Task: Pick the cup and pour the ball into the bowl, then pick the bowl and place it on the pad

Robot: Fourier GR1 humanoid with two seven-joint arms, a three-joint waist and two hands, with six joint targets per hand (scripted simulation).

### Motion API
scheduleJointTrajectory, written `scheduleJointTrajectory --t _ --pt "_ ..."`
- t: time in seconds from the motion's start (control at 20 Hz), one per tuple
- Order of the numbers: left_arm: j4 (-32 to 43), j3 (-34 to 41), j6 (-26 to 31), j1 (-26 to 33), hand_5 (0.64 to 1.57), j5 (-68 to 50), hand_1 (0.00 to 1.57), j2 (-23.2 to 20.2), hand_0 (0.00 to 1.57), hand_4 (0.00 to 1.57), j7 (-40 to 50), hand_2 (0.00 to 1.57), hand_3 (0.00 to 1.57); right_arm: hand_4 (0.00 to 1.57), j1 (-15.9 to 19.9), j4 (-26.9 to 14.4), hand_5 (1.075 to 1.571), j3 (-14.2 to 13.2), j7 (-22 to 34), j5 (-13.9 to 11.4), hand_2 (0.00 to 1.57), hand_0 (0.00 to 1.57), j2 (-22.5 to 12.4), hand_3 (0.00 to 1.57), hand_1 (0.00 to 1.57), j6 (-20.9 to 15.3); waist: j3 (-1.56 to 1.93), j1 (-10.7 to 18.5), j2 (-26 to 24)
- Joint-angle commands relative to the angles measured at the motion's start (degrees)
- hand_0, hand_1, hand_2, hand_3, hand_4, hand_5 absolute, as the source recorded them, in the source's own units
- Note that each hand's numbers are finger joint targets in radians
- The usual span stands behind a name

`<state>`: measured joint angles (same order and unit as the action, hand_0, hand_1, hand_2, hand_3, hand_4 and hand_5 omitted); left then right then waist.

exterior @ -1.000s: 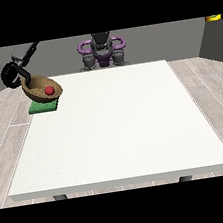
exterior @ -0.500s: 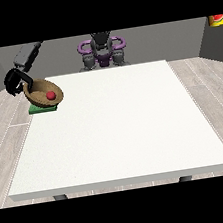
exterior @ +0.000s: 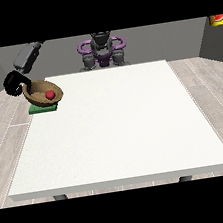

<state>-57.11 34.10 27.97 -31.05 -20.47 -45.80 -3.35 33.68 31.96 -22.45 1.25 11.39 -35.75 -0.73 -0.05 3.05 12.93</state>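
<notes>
In the front view the wooden bowl point(exterior: 42, 92) sits at the table's point(exterior: 116, 128) far corner on the view's left, tilted so that its opening faces the camera and slightly to the right, with the red ball point(exterior: 50, 95) resting inside it near the lower rim. The hand at the view's left point(exterior: 15, 83) is at the bowl's upper left rim, touching it, and its black fingers appear curled round that edge, so it reads as gripping the bowl. Directly beneath the bowl lies the green pad point(exterior: 43, 108), flat on the table and close to the table's left edge; the bowl's underside is just above it or already touching, and which of the two I cannot tell. The relation that matters for setting down is vertical: the pad is straight below the bowl, which is slightly down and to the right of the hand, so the move should be a short lowering while levelling the tilt. No cup shows on the table. The other hand is not visible anywhere in this view
</notes>
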Motion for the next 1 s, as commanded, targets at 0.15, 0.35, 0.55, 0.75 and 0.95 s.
scheduleJointTrajectory --t 0.15,0.35,0.55,0.75,0.95 --pt "-1.1 -0.2 1.6 1.6 1.560 -1.8 0.00 -0.4 0.00 1.20 0.5 0.00 0.00 0.00 -1.0 -2.9 1.554 -2.3 -1.9 -0.4 1.51 1.55 -4.5 0.93 1.55 -3.0 0.09 1.4 0.3" --pt "3.2 0.7 0.3 -1.4 1.562 -1.2 0.00 -3.8 0.00 1.19 -0.3 0.00 0.00 0.00 3.1 -0.3 1.539 -1.3 0.9 -0.1 1.39 1.46 -1.7 0.80 1.46 -5.9 0.05 -0.2 1.1" --pt "2.7 0.4 0.5 -0.4 1.564 -0.9 0.00 -3.5 0.00 1.19 -1.8 0.00 0.00 0.00 0.8 -0.7 1.540 -1.5 -5.9 0.8 1.38 1.45 5.8 0.75 1.45 -8.1 0.08 0.1 1.8" --pt "3.4 2.1 3.1 0.1 1.566 -2.6 0.00 -5.5 0.00 1.19 -4.0 0.00 0.00 0.11 3.1 -1.7 1.529 -3.2 -5.6 0.5 1.35 1.26 -3.6 0.91 1.26 -5.8 0.09 2.4 6.5" --pt "3.4 0.1 0.2 -0.9 1.569 -0.5 0.00 -3.9 0.00 1.19 -4.9 0.00 0.00 0.00 5.1 -1.2 1.454 2.2 -1.1 -3.0 0.41 0.19 -0.6 0.79 0.19 -5.9 0.04 2.0 4.8"
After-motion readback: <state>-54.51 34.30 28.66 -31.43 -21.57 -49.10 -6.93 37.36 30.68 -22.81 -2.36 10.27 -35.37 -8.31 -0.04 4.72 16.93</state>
